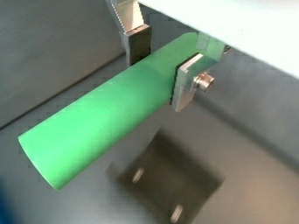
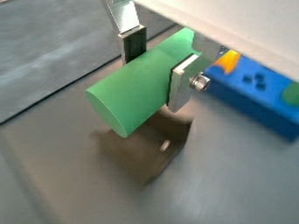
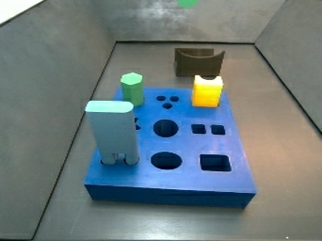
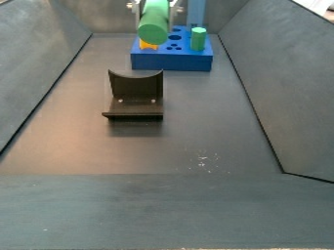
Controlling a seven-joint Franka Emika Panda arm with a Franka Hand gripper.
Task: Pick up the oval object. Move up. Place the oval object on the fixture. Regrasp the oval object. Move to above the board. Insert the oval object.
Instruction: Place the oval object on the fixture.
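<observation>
The claw (image 2: 158,59) grips the oval object (image 2: 138,86) near one end, held level and high above the desk (image 4: 196,137) (likely for setting across the notch). The fixture (image 4: 133,95) waits below, the board (image 4: 173,61) beyond.

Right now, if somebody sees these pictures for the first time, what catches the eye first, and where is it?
The eye goes first to the long green peg, clamped crosswise in the gripper and held in the air, as both wrist views show. In a side view it hangs high above the dark notched fixture on the grey floor. Next comes the blue board, with a yellow block and a pale blue block standing on it.
</observation>
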